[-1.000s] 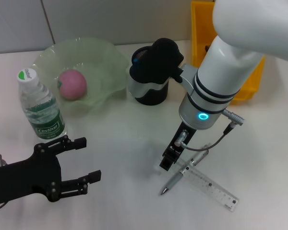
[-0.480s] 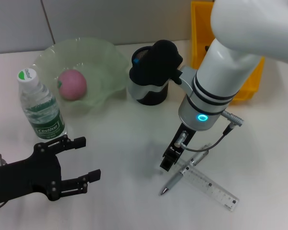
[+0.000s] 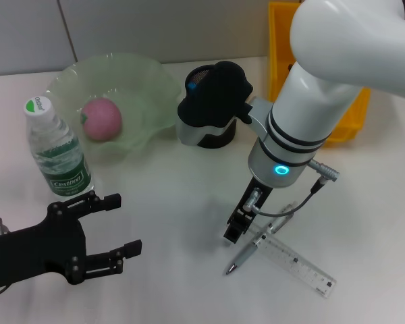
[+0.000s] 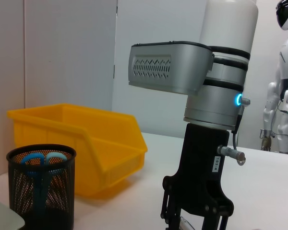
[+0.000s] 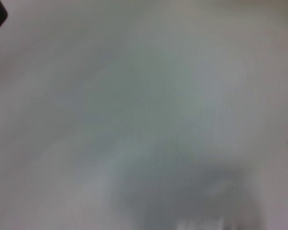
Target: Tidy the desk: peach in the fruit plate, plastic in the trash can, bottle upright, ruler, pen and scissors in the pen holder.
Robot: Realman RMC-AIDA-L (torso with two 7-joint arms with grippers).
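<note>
The right gripper (image 3: pixel 233 231) stands low over the white desk (image 3: pixel 189 202), its black fingers just beside the silver pen (image 3: pixel 253 250) and the clear plastic ruler (image 3: pixel 293 262); they are partly spread. The left gripper (image 3: pixel 104 233) rests spread apart at the near left. The pink peach (image 3: pixel 101 119) lies in the pale green glass fruit plate (image 3: pixel 148 81), the clear water bottle (image 3: pixel 57 152) upright beside it. Blue-handled scissors (image 4: pixel 38 160) sit in the black mesh pen holder (image 4: pixel 41 189), next to a yellow plastic bin (image 4: pixel 86 139). A white wall (image 4: pixel 72 48) rises behind.

green bottle label (image 3: pixel 66 177) reading roughly "Cestbon", other print illegible
</note>
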